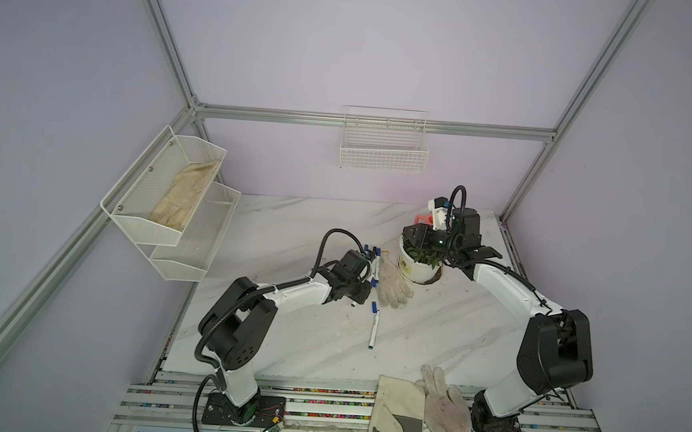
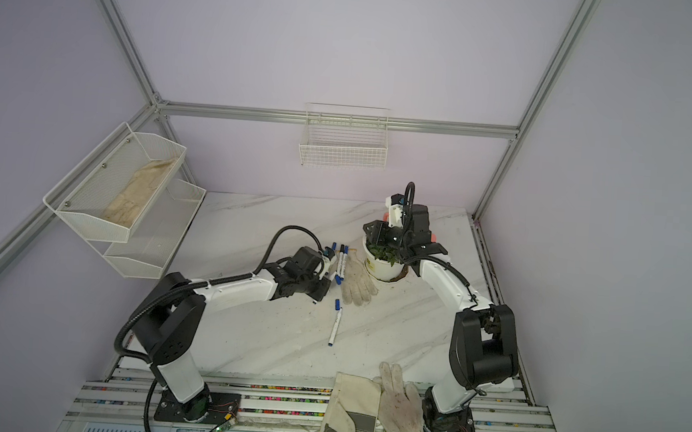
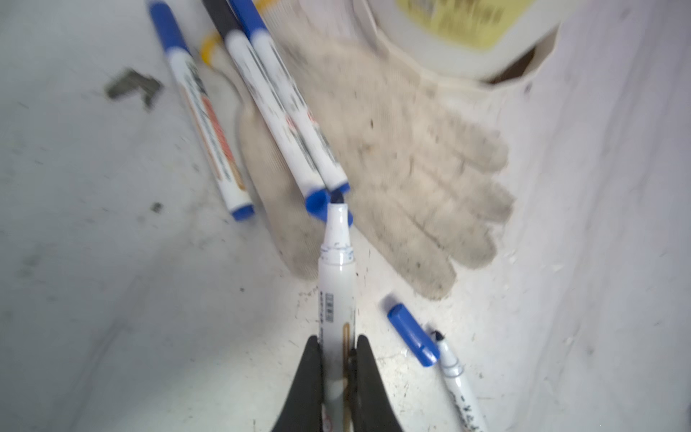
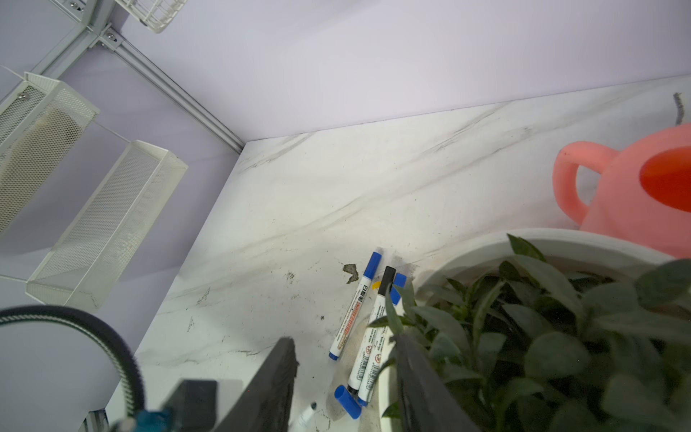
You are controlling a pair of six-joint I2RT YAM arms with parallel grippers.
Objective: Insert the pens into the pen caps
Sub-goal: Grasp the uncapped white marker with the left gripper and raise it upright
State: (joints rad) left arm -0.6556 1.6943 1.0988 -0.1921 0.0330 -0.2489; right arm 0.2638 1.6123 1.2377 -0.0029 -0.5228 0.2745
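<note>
My left gripper [image 3: 338, 359] is shut on an uncapped white pen [image 3: 335, 295], whose dark tip sits just at a loose blue pen cap [image 3: 316, 205] lying on a knitted glove [image 3: 411, 168]. Three capped pens [image 3: 284, 112] lie beside it, one with a black cap. A second uncapped pen [image 3: 458, 381] and its blue cap [image 3: 413, 334] lie on the table; both top views show that pen [image 1: 374, 329] [image 2: 335, 327]. In a top view the left gripper [image 1: 362, 292] is low by the glove. My right gripper [image 4: 347, 359] [image 1: 416, 236] hovers open and empty over the plant.
A white pot [image 1: 418, 268] with a green plant stands right of the pens, a pink watering can [image 4: 628, 194] behind it. Two gloves [image 1: 447, 411] lie over the front edge. Mesh shelves [image 1: 170, 196] hang on the left wall, a wire basket [image 1: 384, 144] at the back.
</note>
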